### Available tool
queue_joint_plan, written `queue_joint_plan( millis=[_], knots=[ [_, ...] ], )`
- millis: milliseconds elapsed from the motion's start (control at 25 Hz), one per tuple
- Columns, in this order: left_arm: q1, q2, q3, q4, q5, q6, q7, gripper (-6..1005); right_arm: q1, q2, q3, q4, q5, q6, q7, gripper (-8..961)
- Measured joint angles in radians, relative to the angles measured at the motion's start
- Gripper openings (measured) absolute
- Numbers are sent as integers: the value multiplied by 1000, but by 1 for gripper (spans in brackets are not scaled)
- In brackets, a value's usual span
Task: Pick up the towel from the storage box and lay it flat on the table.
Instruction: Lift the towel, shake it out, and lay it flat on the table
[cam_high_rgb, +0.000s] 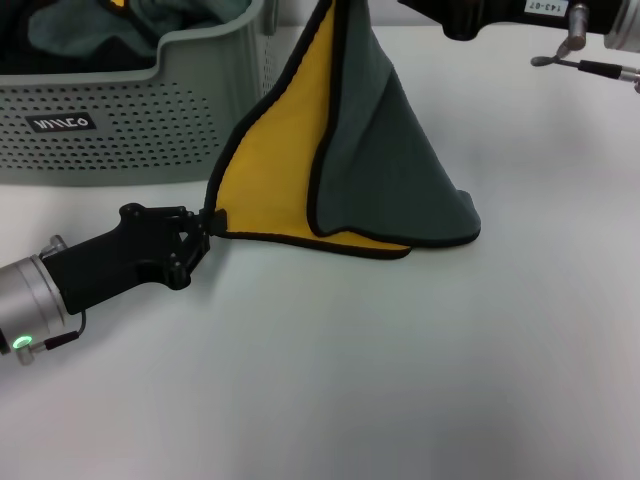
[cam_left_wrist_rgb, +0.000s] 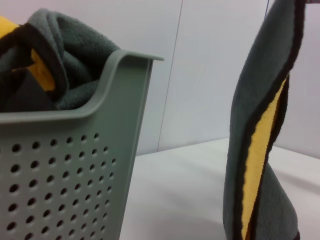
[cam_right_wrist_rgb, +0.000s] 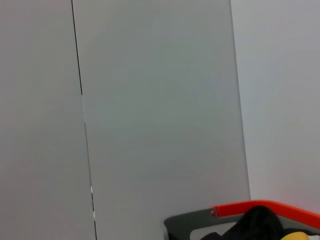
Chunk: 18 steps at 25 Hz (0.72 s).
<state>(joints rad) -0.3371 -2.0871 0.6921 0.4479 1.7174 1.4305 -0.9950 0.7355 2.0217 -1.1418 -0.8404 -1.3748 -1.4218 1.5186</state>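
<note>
The towel (cam_high_rgb: 370, 150), soft fleece, mustard one face, grey-green the other, black-edged, hangs like a tent, its lower hem resting on the white desk (cam_high_rgb: 400, 380) beside the perforated storage box (cam_high_rgb: 120, 130). The left hand (cam_high_rgb: 205, 232) pinches the corner at 9 o'clock. The right hand's state is out of view above.

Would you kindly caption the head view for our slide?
Left end effector pinches the hanging towel's corner beside the storage box.

left arm: low, reaching right | left gripper (cam_high_rgb: 208, 232): closed, pinching | right arm: raised, mostly out of frame
</note>
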Motion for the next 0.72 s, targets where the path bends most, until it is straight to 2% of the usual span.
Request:
queue_joint_plan(
  millis=[200, 360, 480, 600, 720],
  knots=[
    [11, 6, -2, 8, -5, 50, -11, 28, -29, -2, 1, -7, 17, -7, 0, 56],
    [12, 28, -4, 32, -20, 163, -47, 12, -51, -9, 6, -12, 28, -24, 7, 57],
    [12, 33, -6, 94, -75, 257, -98, 13, -63, -16, 39, -15, 32, -47, 15, 59],
    [10, 37, -6, 216, -182, 369, -197, 13, -66, -20, 108, -15, 33, -87, 35, 60],
    [-1, 42, -5, 309, -246, 411, -279, 14, -61, -23, 173, -16, 36, -139, 56, 61]
  ],
)
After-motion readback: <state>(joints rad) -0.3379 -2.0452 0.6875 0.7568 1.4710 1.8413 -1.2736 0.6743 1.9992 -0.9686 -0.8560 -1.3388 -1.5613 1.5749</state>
